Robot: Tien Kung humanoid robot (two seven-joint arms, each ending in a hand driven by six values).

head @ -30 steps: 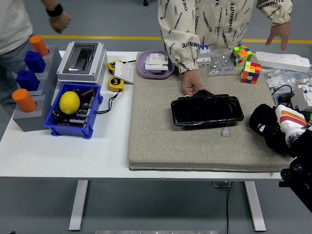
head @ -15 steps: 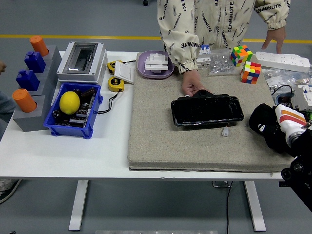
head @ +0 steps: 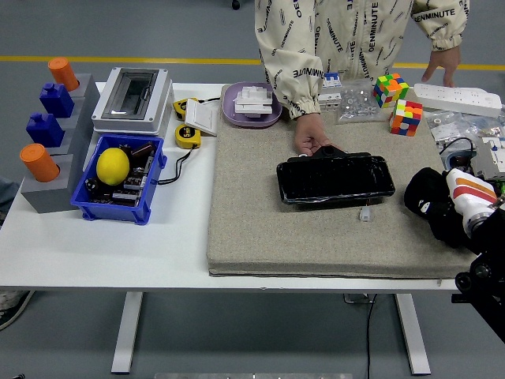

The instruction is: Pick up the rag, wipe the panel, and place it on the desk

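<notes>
Grey mat [head: 260, 229] | glossy black panel [head: 335, 178] | right hand [head: 450, 207] fingers clutch black rag [head: 426, 197]

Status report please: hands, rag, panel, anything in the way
Right hand at the mat's right edge, grip unclear; left hand out of view. Rag not identifiable. Panel flat on mat. Person's hand holds panel's far edge.

We see a glossy black panel [head: 335, 178] on a beige-grey mat [head: 316, 229] over the white counter [head: 102, 245]. At left, we note a yellow lemon [head: 113, 166] in a blue bin [head: 118, 183]; at right, multicoloured cubes [head: 398, 101]. The person's jacket [head: 347, 39] is cream with black lettering, and the robot's black right hand [head: 442, 205] bears white with orange stripes.
</notes>
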